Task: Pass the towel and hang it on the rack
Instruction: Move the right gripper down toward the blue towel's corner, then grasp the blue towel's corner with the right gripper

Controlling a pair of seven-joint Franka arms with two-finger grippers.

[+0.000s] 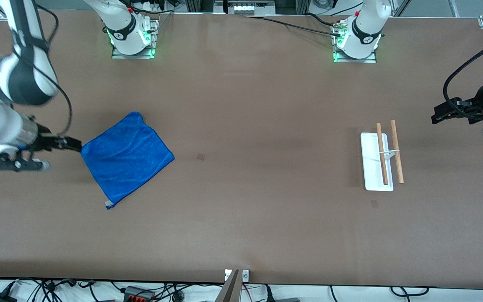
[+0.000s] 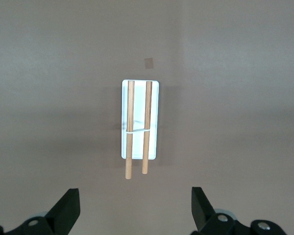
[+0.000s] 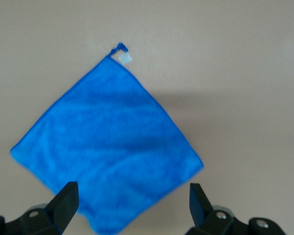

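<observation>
Beside the flat towel [image 1: 127,157], the right claw [image 1: 71,144] gapes wide over its corner.

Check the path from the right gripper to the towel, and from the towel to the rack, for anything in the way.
Nothing visible blocks either path. The right gripper is open at a corner of the towel, which lies flat. Between the towel and the rack there is only bare table. The left gripper waits open over the table near the rack.
</observation>
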